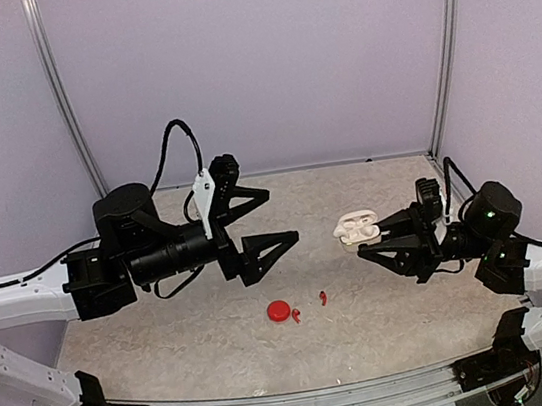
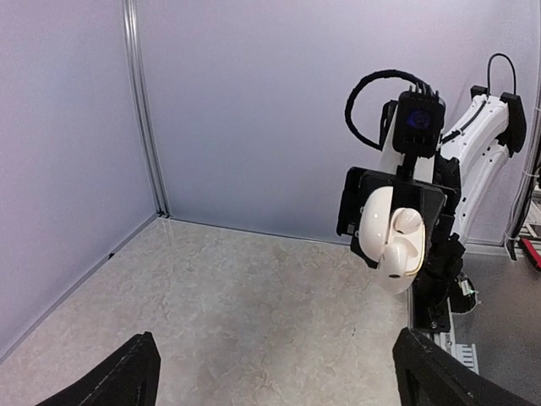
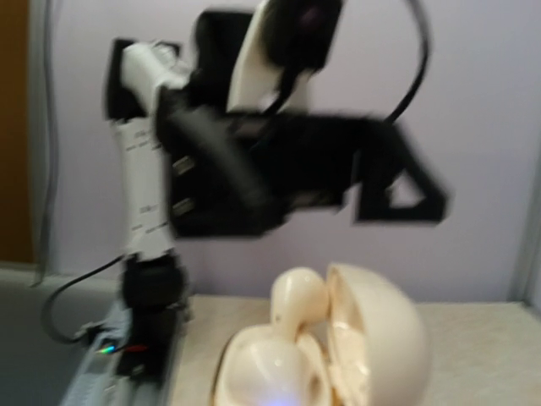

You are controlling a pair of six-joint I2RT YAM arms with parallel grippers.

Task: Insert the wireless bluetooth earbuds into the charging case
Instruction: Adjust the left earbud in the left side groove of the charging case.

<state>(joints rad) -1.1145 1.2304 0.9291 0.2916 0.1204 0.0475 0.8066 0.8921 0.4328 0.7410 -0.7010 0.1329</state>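
My right gripper is shut on the white charging case, holding it above the table with its lid open. In the right wrist view the case fills the bottom, and a white earbud stands up out of its socket. The left wrist view shows the same case with an earbud in it. My left gripper hangs open and empty a short way left of the case; its fingertips sit at the bottom corners of its own view.
A small red case lies on the table near the front, with two tiny red earbuds just to its right. Purple walls close in the table on the back and both sides.
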